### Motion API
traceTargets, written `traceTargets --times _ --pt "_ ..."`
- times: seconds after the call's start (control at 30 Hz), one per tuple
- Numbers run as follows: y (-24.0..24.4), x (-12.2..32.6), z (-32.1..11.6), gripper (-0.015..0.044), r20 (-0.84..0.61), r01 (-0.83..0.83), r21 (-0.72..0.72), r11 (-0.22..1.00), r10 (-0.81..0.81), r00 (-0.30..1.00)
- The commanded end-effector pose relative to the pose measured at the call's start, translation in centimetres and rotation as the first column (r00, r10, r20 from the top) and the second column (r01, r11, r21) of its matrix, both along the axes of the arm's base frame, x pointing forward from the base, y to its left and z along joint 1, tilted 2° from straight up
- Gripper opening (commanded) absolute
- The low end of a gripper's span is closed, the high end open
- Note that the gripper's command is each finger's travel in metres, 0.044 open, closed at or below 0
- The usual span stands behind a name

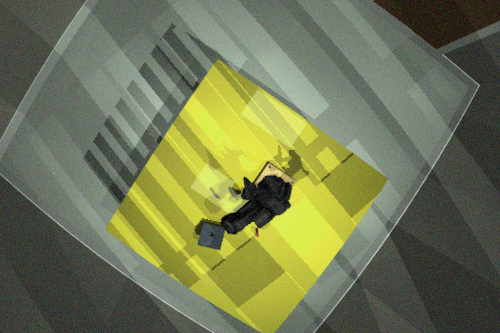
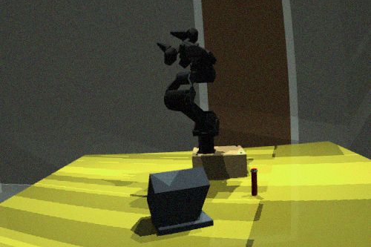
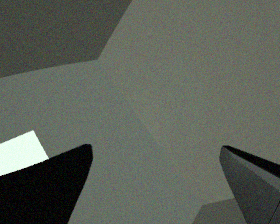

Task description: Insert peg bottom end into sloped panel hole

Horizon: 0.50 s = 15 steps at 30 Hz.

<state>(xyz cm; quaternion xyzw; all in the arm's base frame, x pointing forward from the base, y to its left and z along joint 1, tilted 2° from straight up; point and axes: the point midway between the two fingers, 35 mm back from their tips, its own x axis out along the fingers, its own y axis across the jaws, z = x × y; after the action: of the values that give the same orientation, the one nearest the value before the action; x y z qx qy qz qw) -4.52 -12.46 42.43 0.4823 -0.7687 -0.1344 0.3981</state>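
Note:
A dark red peg (image 1: 257, 232) (image 2: 254, 184) with a grey ring near its top stands upright on the yellow table, apart from the gripper. The dark blue-grey block with the sloped panel (image 1: 205, 241) (image 2: 178, 199) stands on a flat base. A small dark hole (image 1: 212, 234) shows in its face in the top view; in the exterior view no hole shows. My gripper (image 2: 165, 38) (image 3: 156, 152) is open and empty, raised high above the table, with its fingers spread wide. The wrist view shows neither peg nor panel. The peg's cross-section is too small to tell.
The black arm (image 2: 193, 110) rises from a light wooden base block (image 1: 264, 173) (image 2: 237, 162) on the yellow table (image 1: 310, 243) (image 2: 315, 180). The peg stands beside the base block, and the panel block is to the left of the peg in the exterior view. A brown door (image 2: 248, 61) is in the background.

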Motion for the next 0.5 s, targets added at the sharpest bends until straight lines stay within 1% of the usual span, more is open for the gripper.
traceTargets --times 0.0,0.03,0.17,0.3,0.47 --pt "0.0 -0.1 0.0 0.0426 0.003 0.001 -0.002 1.000 -0.001 1.000" --pt "0.1 -0.3 0.1 0.0440 0.014 0.005 -0.010 1.000 -0.005 1.000" --pt "0.9 -1.7 0.5 0.0440 0.090 0.034 -0.065 0.997 -0.028 0.995" --pt "1.5 -2.9 0.8 0.0440 0.182 0.040 -0.110 0.993 -0.019 0.983" --pt "2.7 -4.9 1.3 0.0440 0.329 0.057 -0.194 0.979 0.010 0.944"
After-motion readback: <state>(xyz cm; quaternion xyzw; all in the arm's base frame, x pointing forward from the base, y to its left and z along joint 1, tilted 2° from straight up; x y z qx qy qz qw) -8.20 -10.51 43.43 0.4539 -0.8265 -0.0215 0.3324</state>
